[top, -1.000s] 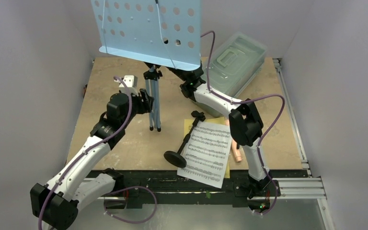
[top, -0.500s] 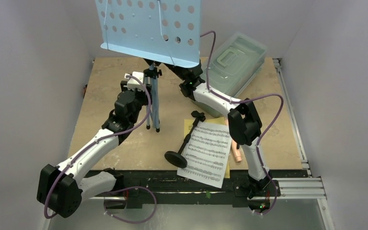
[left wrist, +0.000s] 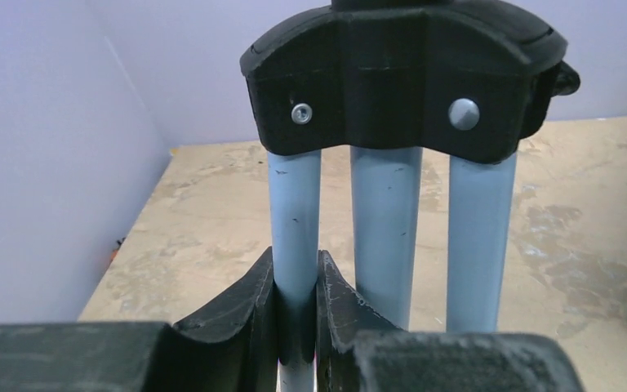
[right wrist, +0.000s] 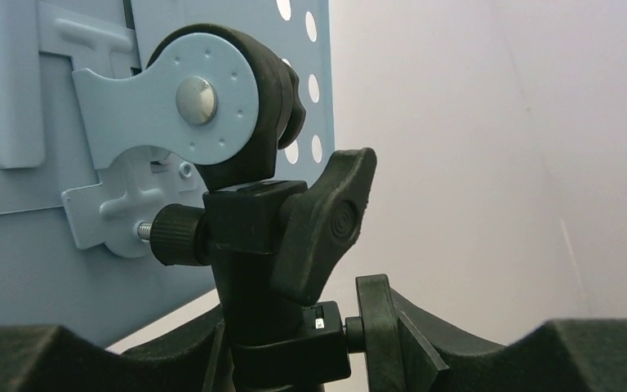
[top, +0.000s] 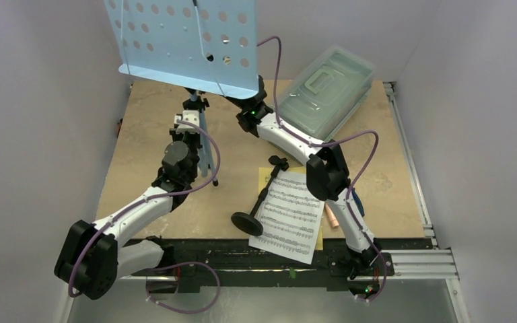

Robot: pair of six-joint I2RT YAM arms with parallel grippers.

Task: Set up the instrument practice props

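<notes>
From the overhead camera, the music stand (top: 182,40) stood toward the back left of the bench (top: 390,182), its perforated plate high above legs that looked bunched together rather than spread. The left arm (top: 141,205) reached to those legs and the right arm (top: 289,138) reached up under the plate. The sheet music (top: 293,215), the mic stand (top: 259,198) lying on its side and a sliver of pink toy microphone (top: 332,219) waited at the near edge, with the clear box (top: 326,87) just behind the right arm. My worry was that a top-heavy stand on a narrow footing would topple if either arm let go, most likely toward the box or the wall. In the left wrist camera, the left jaws were pinched shut on one blue leg (left wrist: 294,220) just under the black collar (left wrist: 392,82). I judged that a pull outward on that smooth tube could let it slide through the pads or twist the whole stand instead of opening the tripod. In the right wrist camera, the right jaws sat on either side of the neck below the clamp knob (right wrist: 322,220), but I could not tell whether they actually gripped it. If they did not, nothing would have steadied the plate against the left arm's pull.
</notes>
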